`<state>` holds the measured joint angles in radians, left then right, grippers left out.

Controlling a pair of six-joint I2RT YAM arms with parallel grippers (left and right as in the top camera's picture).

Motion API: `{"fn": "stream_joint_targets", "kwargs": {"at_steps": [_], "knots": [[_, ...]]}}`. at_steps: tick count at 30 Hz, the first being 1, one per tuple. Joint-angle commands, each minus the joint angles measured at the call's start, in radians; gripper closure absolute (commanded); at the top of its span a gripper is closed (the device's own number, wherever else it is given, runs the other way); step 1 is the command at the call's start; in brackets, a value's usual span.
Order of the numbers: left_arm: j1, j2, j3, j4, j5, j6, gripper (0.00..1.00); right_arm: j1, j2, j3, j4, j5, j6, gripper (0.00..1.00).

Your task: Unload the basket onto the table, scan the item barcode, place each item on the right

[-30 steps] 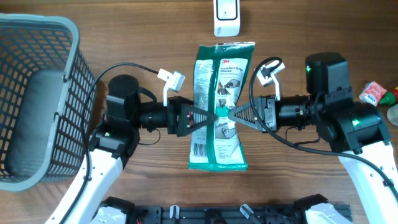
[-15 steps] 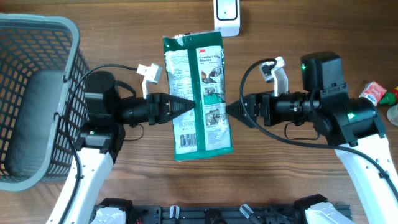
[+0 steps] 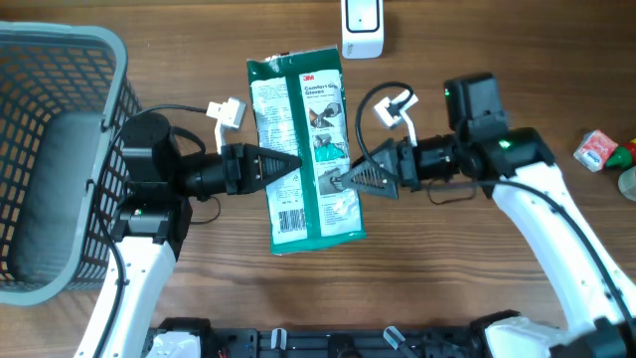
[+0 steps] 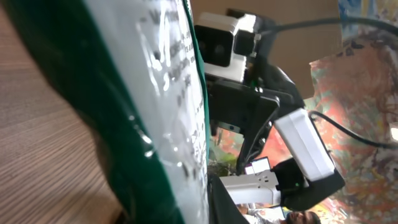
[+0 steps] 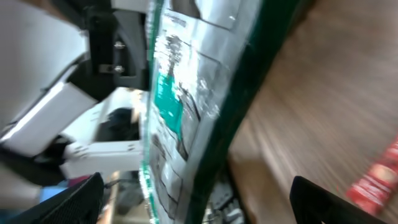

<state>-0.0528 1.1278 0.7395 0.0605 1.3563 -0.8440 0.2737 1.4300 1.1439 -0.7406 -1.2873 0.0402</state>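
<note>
**While the left claw holds it: glove packet, not yet scanned**

Overhead: glove packet [image 3: 303, 149] over the tabletop [image 3: 447, 288], its far end near the white scanner [image 3: 363, 25]. The barcode [image 3: 289, 221] faces up on the near end. Left claw [image 3: 290, 167] is clamped on the packet's left edge. Right claw [image 3: 343, 181] sits at the right edge.

Left wrist: green-and-white film fills the near view; own fingertips partly show at the bottom.

Right wrist: fingers [image 5: 78, 198] spread wide apart, gripping nothing, with the packet ahead.

Step, as judged: taking hold of the packet with the right claw too. The next move calls for closing the right claw on the packet's right edge, film kept flat enough to read.
</note>
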Motion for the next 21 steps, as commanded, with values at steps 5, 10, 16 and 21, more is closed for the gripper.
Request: {"fn": "stream_joint_targets", "kwargs": {"at_steps": [5, 10, 16, 21], "knots": [[0.005, -0.002, 0.004, 0.004, 0.004, -0.001, 0.96, 0.021, 0.026, -0.007, 0.043, -0.173, 0.009, 0.21], [0.005, -0.002, 0.004, 0.004, -0.036, -0.001, 0.96, 0.055, 0.026, -0.007, 0.07, -0.14, 0.053, 0.43], [0.005, -0.002, 0.004, 0.003, -0.068, -0.001, 0.96, 0.118, 0.026, -0.007, 0.168, -0.008, 0.203, 0.43], [0.005, -0.002, 0.004, 0.003, -0.067, -0.001, 0.96, 0.154, 0.026, -0.007, 0.187, 0.117, 0.251, 0.46]]}}
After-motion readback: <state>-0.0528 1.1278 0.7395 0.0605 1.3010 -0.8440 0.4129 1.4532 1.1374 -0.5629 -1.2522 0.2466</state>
